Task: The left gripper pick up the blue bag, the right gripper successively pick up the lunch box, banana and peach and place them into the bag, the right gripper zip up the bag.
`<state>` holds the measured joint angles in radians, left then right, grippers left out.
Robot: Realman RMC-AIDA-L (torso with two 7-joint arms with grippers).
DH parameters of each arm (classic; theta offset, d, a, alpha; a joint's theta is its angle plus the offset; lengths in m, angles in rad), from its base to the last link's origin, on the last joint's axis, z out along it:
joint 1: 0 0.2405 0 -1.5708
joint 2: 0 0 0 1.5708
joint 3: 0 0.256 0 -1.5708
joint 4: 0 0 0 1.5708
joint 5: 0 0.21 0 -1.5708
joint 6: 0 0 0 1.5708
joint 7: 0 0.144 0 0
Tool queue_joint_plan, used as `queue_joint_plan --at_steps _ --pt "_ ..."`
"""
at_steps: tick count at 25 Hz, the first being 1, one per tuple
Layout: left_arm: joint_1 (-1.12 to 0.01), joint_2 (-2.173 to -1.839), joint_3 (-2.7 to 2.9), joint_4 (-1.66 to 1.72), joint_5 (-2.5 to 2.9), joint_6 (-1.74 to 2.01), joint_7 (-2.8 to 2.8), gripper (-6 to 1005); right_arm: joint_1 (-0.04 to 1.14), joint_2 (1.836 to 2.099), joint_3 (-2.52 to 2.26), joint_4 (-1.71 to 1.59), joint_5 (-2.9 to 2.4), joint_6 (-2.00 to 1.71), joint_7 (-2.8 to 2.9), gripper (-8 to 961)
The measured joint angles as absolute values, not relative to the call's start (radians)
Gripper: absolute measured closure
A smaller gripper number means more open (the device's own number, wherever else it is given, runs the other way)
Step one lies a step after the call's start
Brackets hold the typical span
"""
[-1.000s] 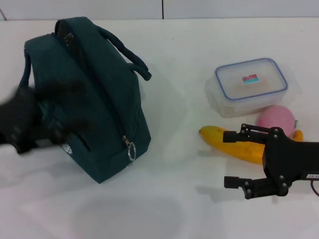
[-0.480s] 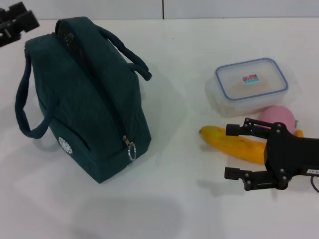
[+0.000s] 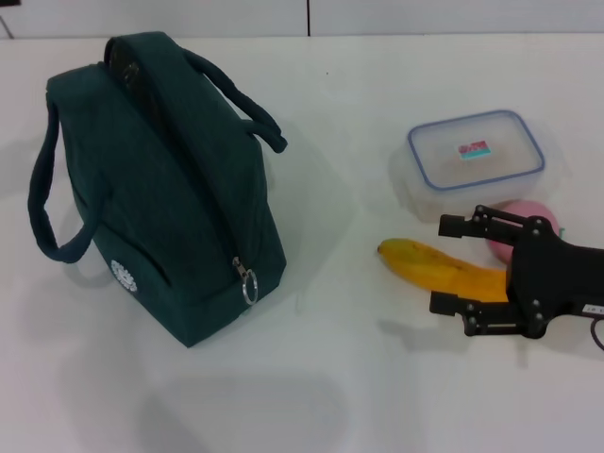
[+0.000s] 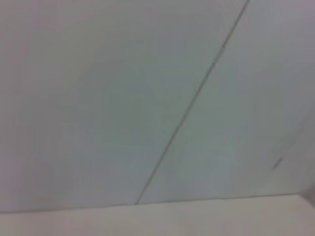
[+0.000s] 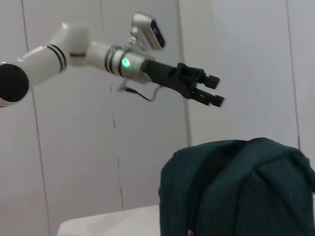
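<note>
The blue bag [image 3: 160, 179] stands upright on the white table at the left, handles hanging to either side, and its zipper ring pull [image 3: 249, 284] is at the near end. In the right wrist view the bag [image 5: 241, 191] fills the lower corner. My left gripper [image 5: 210, 91] is raised high above the bag, open and empty. The lunch box [image 3: 477, 156] sits closed at the right. In front of it lies the banana [image 3: 429, 264], with the peach [image 3: 517, 219] partly hidden behind my right gripper [image 3: 442, 264]. That gripper is open, its fingers on either side of the banana's right half.
The white table [image 3: 340, 377] meets a pale panelled wall [image 4: 147, 98] at the back. The left wrist view shows only that wall and a strip of table edge.
My left arm has swung up and away from the bag's left side, out of the head view. My right gripper has shifted farther from me, over the banana and toward the peach.
</note>
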<state>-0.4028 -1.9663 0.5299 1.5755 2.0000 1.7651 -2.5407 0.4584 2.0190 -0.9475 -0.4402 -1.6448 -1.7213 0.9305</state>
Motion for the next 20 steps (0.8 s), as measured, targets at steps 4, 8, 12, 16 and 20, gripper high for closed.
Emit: queue_joint_plan --at_steps 4,8,12,16,20 --pt "-0.372 -1.975 0.616 1.702 2.056 1.794 -2.679 220 0.457 2.02 -0.946 -0.44 -1.638 -1.709 0.925 93" --pt "-0.354 -1.984 0.703 1.726 2.094 1.795 -2.776 228 0.457 2.02 -0.946 -0.44 -1.634 -1.697 0.924 93" --pt "-0.363 -1.992 0.779 1.72 2.191 1.795 -2.845 235 0.458 2.019 -0.947 -0.44 -1.634 -1.697 0.922 93" --pt "-0.379 -2.012 0.798 1.69 2.236 1.795 -2.851 243 0.456 2.017 -0.947 -0.44 -1.633 -1.697 0.922 93" --pt "-0.407 -2.024 0.812 1.649 2.267 1.795 -2.855 250 0.451 2.017 -0.946 -0.44 -1.624 -1.69 0.922 93"
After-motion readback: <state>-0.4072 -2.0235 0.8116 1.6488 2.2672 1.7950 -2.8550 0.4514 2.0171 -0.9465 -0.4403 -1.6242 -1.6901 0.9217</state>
